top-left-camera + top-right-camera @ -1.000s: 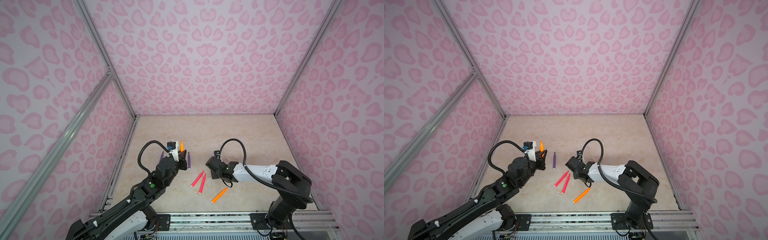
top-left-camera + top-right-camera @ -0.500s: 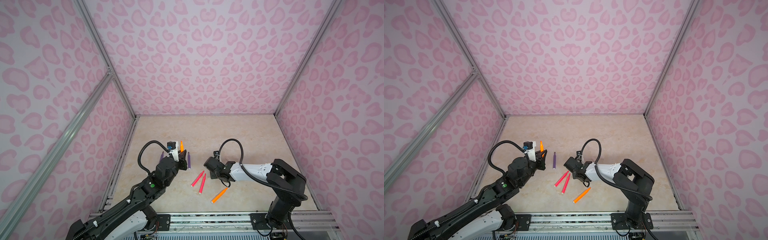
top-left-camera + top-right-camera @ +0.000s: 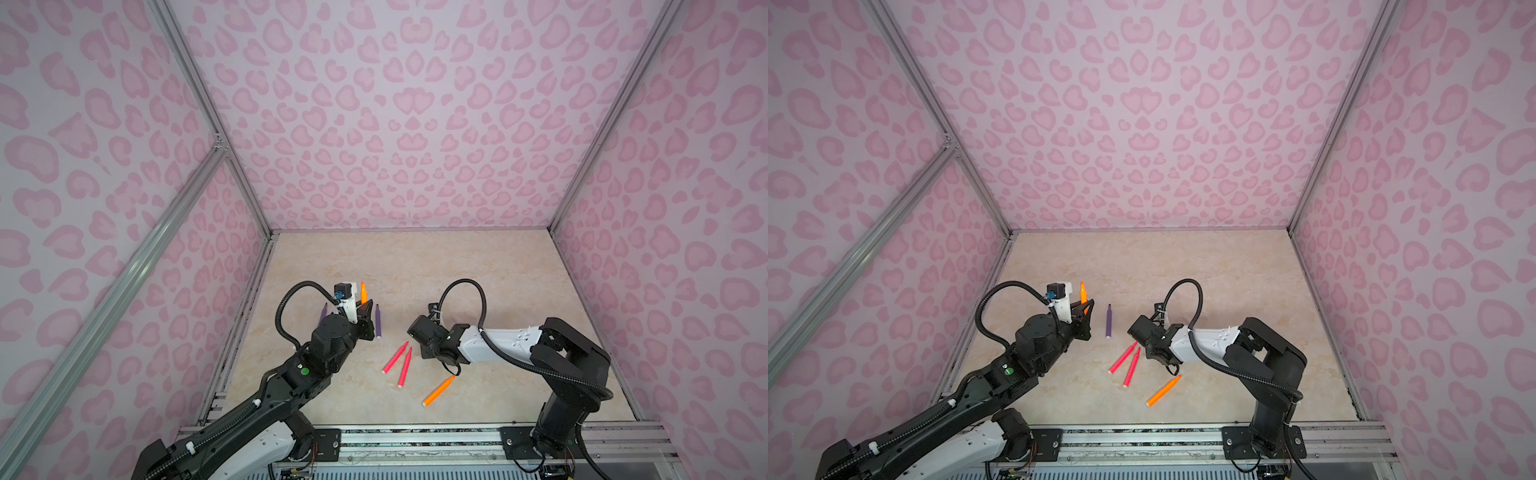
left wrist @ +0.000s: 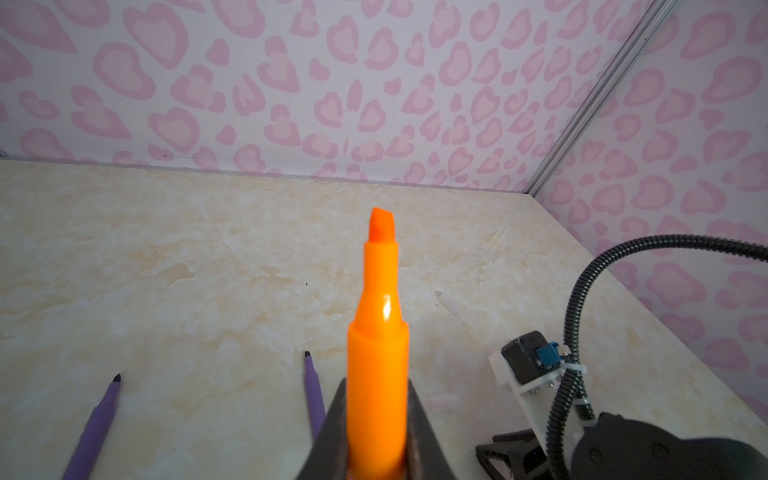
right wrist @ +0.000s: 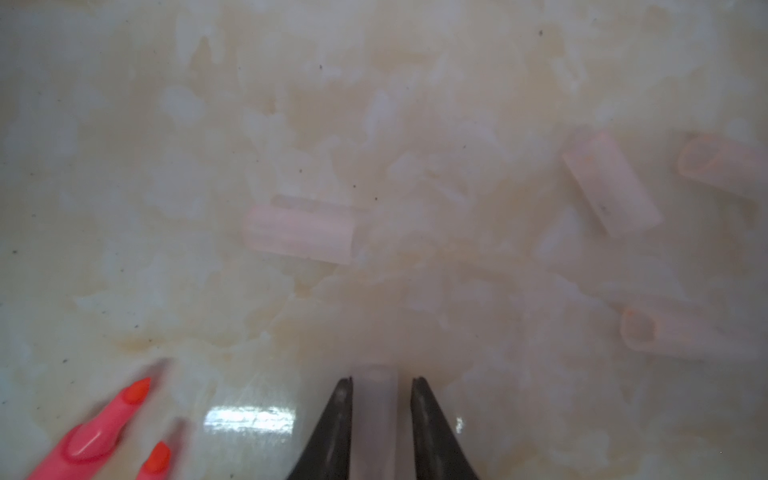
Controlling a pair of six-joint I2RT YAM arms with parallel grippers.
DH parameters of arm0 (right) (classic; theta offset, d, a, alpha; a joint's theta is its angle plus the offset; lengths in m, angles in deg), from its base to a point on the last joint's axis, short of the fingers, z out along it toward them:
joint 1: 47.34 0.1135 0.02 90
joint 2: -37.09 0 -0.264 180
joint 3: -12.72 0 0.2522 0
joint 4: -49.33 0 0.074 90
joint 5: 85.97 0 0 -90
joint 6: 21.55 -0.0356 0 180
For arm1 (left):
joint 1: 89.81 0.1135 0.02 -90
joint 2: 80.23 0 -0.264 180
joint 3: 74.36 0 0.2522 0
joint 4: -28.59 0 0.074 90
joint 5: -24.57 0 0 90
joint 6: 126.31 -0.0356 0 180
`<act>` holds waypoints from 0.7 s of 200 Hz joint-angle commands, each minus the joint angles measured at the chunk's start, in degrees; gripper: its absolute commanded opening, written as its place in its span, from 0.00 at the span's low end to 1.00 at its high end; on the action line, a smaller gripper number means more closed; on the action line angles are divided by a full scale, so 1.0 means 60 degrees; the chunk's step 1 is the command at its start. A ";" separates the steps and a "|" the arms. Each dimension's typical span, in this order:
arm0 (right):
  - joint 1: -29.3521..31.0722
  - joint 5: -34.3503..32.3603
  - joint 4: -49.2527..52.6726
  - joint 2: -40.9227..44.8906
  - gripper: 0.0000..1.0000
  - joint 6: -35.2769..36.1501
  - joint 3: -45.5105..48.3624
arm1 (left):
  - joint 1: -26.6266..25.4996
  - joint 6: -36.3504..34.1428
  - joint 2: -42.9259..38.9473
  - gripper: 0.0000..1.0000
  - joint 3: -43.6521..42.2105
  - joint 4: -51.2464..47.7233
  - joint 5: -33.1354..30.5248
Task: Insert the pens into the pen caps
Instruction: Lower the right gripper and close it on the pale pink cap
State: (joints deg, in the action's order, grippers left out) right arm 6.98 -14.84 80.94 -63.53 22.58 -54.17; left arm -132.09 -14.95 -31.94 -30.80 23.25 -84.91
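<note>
Left gripper (image 4: 376, 382) clamped on orange pen (image 4: 376, 332); right gripper (image 5: 380, 380) straddles clear pen cap (image 5: 376, 415).
Pen tip-up left of the worktop (image 3: 457, 266) centre; I cannot tell whether the slightly parted right jaws grip.

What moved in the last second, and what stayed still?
The right gripper dipped slightly and partly closed, beside the two pink-red marker pens; its jaws flank a clear plastic cap tube, grip uncertain. The left gripper kept holding the orange marker pen upright. Nothing else moved.
</note>
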 commanded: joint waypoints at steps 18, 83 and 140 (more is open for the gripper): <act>-0.0007 -0.0107 0.0102 -0.0218 0.29 -0.0075 -0.0010 | 0.0001 -0.0016 -0.0080 0.04 0.0129 0.0134 0.0054; -0.0008 -0.0061 0.0098 -0.0225 0.26 -0.0104 -0.0045 | 0.0001 -0.0016 -0.0103 0.04 0.0123 0.0134 0.0054; -0.0034 -0.0134 0.0046 -0.0066 0.14 -0.0145 0.0076 | 0.0003 -0.0086 -0.0087 0.04 0.0092 0.0223 0.0202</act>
State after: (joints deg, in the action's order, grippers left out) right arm 6.90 -15.24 79.56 -64.12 22.21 -54.43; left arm -132.09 -14.95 -32.27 -30.80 23.25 -84.72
